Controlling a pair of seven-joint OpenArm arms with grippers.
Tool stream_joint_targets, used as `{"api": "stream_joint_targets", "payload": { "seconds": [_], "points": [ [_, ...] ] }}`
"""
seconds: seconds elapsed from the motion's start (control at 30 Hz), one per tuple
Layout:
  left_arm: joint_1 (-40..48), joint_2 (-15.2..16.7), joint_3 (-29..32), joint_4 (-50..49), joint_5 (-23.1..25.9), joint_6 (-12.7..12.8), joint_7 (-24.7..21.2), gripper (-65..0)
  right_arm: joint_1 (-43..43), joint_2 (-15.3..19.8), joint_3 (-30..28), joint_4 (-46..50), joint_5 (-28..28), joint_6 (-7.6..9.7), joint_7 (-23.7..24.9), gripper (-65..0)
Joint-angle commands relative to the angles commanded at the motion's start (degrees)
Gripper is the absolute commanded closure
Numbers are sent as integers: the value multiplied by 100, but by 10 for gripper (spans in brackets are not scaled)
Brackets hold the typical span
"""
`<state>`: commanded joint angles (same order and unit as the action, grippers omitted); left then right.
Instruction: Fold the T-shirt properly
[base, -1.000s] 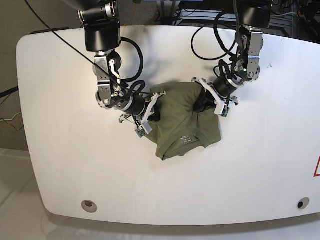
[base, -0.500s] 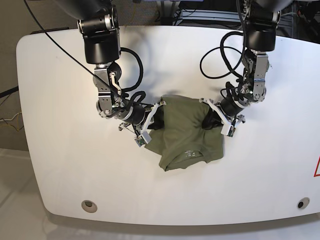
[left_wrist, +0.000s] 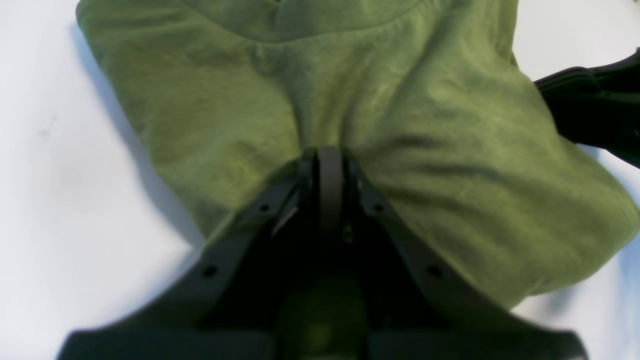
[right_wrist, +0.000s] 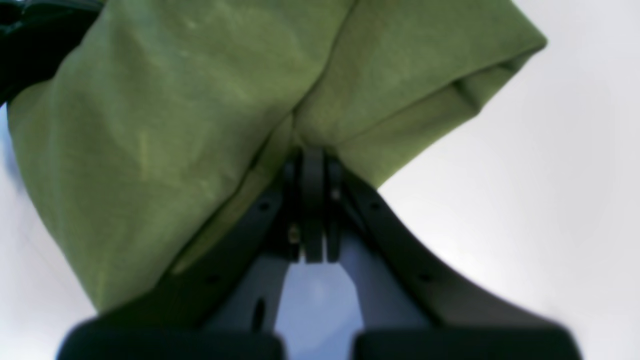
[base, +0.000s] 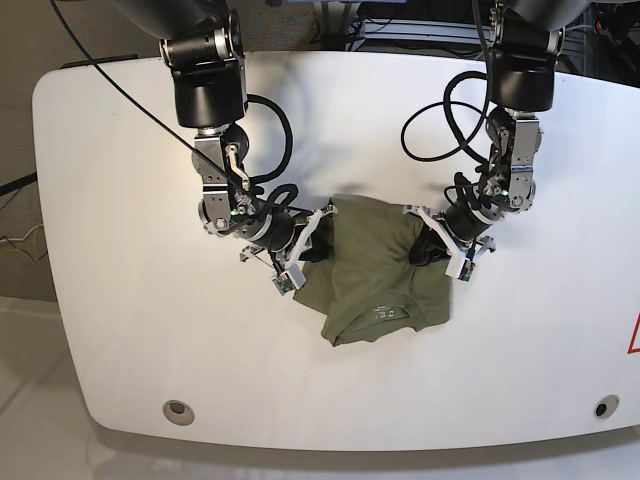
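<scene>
White worktop (base: 120, 330) | T-shirt (base: 375, 270) already a compact bundle, collar nearest you | left pincer (left_wrist: 325, 155) and right pincer (right_wrist: 312, 152) each clamp its opposite sides | you've final squaring left

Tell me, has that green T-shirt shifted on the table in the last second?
Yes. The T-shirt has slid toward the table's near edge and slightly rightward in the base view.

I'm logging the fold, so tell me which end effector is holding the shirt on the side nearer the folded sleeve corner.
The right end effector, on the base view's left: its wrist camera shows the T-shirt's folded corner jutting beside it. The left end effector grips plain body fabric.
</scene>
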<state>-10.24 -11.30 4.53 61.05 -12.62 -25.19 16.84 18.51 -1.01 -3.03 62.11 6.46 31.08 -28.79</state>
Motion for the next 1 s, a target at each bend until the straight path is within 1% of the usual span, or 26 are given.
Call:
{"api": "stream_joint_targets", "payload": {
  "seconds": [0.07, 0.27, 0.43, 0.63, 0.77, 0.87, 0.97, 1.0],
  "points": [
    [9, 0, -53, 220, -9, 0, 9, 0, 62, 0, 0, 0, 35, 0, 0, 0],
    [229, 26, -545, 967, -9, 0, 26, 0, 105, -9, 0, 0, 35, 0, 0, 0],
    [273, 35, -642, 1389, -9, 0, 35, 0, 105, -18, 9, 79, 44, 9, 0, 0],
    [396, 44, -826, 1978, -18, 0, 35, 0, 35, -18, 18, 659, 53, 9, -35, 0],
    [519, 167, -1046, 2505, -18, 0, 44, 0, -149, -9, 18, 1099, 53, 9, -88, -3],
    [642, 193, -1196, 2831, -18, 0, 53, 0, -281, 9, 53, 1477, 53, 9, -167, -5],
    [738, 193, -1301, 3130, -18, 0, 176, 0, -466, 9, 343, 1987, 53, 9, -316, -5],
    [774, 176, -1380, 3270, -18, 0, 246, 0, -580, 0, 527, 2268, 53, 9, -404, -5]
  ]
}}
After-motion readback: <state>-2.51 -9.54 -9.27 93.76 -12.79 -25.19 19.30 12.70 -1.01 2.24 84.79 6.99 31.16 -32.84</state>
